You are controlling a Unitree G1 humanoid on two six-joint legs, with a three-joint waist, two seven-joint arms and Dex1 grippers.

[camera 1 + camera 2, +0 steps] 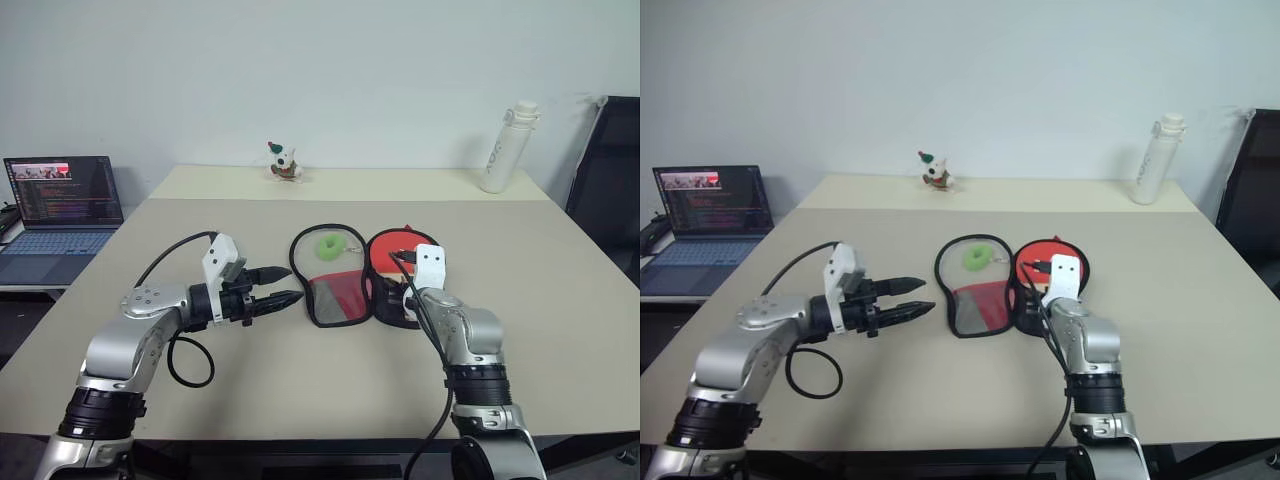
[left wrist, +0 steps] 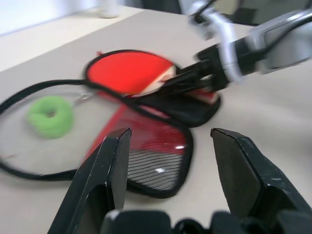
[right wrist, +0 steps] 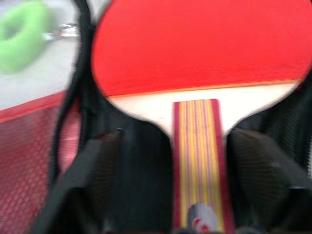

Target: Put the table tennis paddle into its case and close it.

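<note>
- Worktop (image 1: 560, 300): beige, carries everything; a second, paler slab butts its far edge.
- Laptop (image 1: 62, 205): lid up, screen lit, on a lower surface off the worktop's left edge.
- Case (image 1: 340, 290): lies unzipped and splayed flat near the middle of the worktop. Left half shows a clear panel plus red part with mesh pocket; right half is black-lined.
- Bottle (image 1: 505, 145): white, upright, far right corner area on the paler slab.
- Table tennis paddle (image 3: 195, 44): red face up, lying on the case's right half, inside the zipper rim. Handle points to the near edge.
- Left gripper (image 1: 282, 285): hovers just left of the case, pointing at it. Fingers (image 2: 105, 180) spread apart, nothing between them.
- Right gripper (image 3: 170, 161): at the near end of the case's right half. Fingers (image 3: 83, 185) released, standing either side of the paddle handle, gap visible only on the left side in the right wrist view.
- Toy figure (image 1: 283, 162): small, at the far edge, middle.
- Green ring (image 1: 331, 246): on the clear panel of the case's left half, on a small metal clip.
</note>
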